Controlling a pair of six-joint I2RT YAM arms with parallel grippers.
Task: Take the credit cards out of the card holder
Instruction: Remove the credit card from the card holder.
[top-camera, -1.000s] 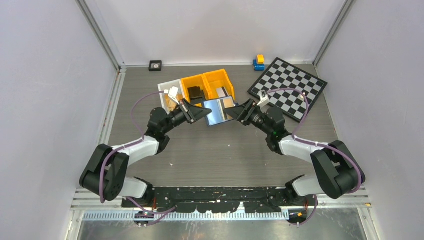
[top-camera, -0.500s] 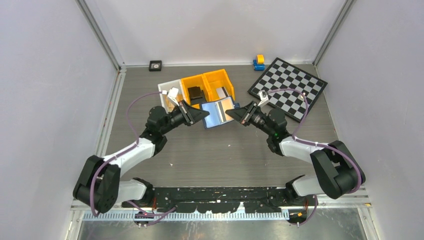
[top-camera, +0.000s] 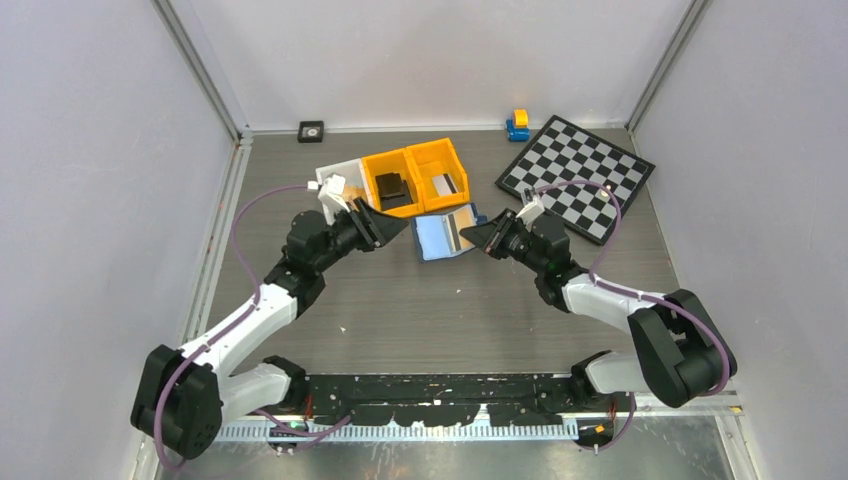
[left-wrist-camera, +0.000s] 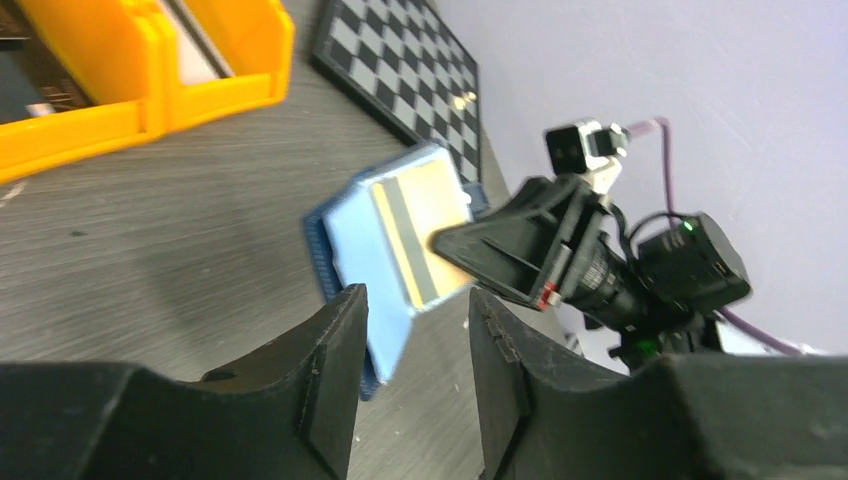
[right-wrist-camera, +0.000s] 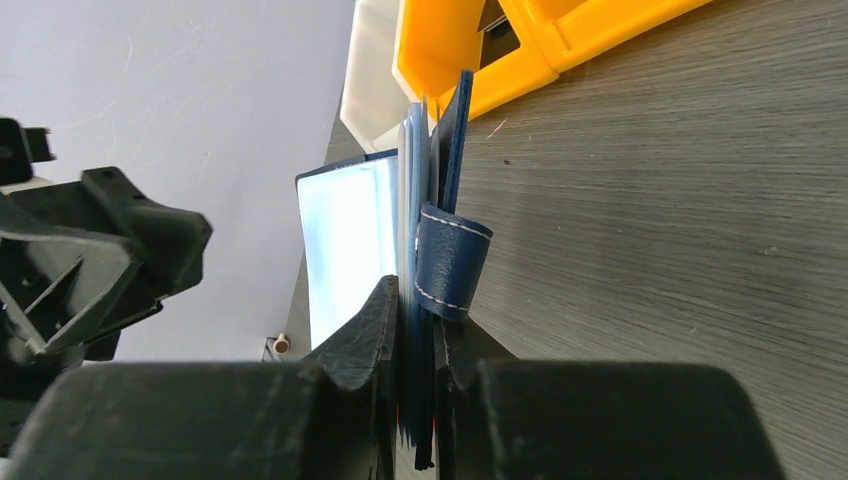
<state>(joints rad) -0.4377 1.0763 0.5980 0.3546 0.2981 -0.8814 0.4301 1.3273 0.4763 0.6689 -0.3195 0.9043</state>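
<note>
The card holder (top-camera: 443, 236) hangs open above the table between the two arms, navy outside and light blue inside. A tan credit card (top-camera: 461, 228) with a dark stripe sits in its pocket, seen also as the tan card (left-wrist-camera: 428, 222) in the left wrist view. My right gripper (top-camera: 469, 234) is shut on the holder's right edge; the holder (right-wrist-camera: 421, 190) stands edge-on between the jaws, its snap tab (right-wrist-camera: 450, 262) hanging over the right finger. My left gripper (left-wrist-camera: 417, 294) is open and empty, just left of the holder and apart from it.
Two orange bins (top-camera: 415, 172) and a white bin (top-camera: 336, 178) stand behind the holder; one orange bin holds a black block (top-camera: 390, 188). A checkerboard (top-camera: 576, 176) lies at back right, with a yellow and blue toy (top-camera: 517, 124) beside it.
My right gripper closed on the holder's edge. My left gripper then opened, let go of the holder and drew back to the left. The holder shifted slightly right.
</note>
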